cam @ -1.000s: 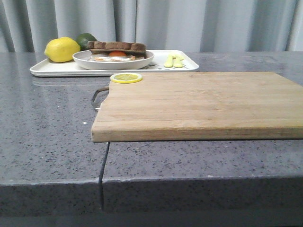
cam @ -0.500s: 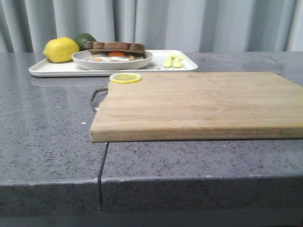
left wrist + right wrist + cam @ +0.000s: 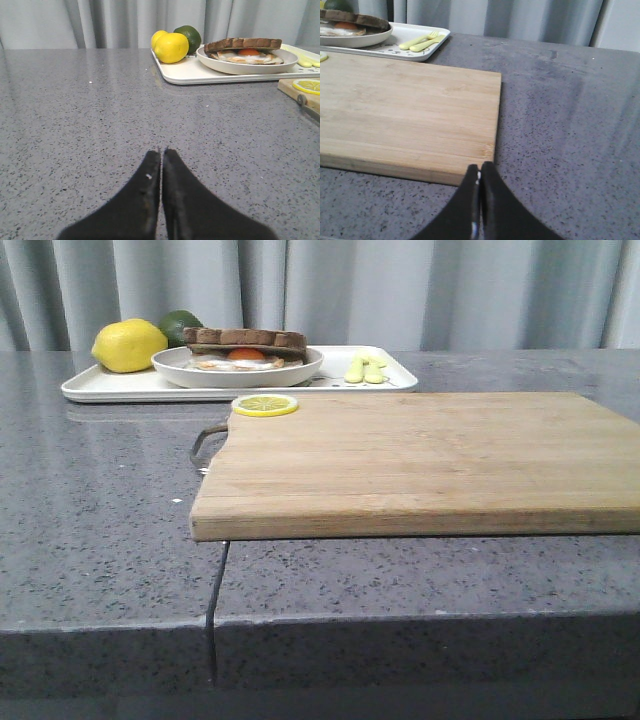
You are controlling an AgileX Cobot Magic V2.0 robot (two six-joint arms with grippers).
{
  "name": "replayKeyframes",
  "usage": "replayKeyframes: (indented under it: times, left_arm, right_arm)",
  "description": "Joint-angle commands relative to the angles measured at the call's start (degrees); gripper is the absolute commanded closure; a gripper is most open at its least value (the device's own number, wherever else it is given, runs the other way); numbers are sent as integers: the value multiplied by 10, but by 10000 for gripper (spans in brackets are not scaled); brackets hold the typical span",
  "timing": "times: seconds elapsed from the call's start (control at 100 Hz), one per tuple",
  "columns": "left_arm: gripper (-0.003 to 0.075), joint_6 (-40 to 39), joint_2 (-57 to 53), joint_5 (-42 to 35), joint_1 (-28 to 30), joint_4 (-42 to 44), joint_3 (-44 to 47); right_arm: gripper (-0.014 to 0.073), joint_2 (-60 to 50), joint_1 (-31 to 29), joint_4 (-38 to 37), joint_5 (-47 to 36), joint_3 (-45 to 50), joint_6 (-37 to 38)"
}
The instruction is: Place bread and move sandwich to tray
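Low over the grey counter (image 3: 75, 115), both sets of jaws are pressed together on nothing: the left gripper (image 3: 161, 152) hangs above bare stone, and the right gripper (image 3: 480, 167) sits just off the near corner of the wooden cutting board (image 3: 405, 112). Ahead of the left jaws and off to one side, well apart from them, the tray (image 3: 180, 75) carries the white plate (image 3: 250, 66) with the sandwich (image 3: 245, 50), its bread (image 3: 242, 43) lying flat over the fried egg. Two lemons (image 3: 170, 46) and a lime (image 3: 189, 36) crowd the tray's end beside the plate, and a lemon slice (image 3: 265, 404) rests on the board's far corner. Over the last second the front view has shifted slightly sideways, while bread, plate and tray keep the same arrangement. With both jaws empty and clear of everything, the task looks finished, the arms apparently parked rather than setting up another grasp.
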Motion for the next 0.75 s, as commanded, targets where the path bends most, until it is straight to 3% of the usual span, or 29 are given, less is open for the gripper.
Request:
replayKeyframes:
  times: [0.0,0.74]
  left_arm:
    - [739,-6,-19,-45,-6,-5,7]
    - [739,-6,-19,-45,-6,-5,7]
  right_arm:
    - [661,-10,-4,2,-66,1,1]
    - [661,-10,-4,2,-65,1,1]
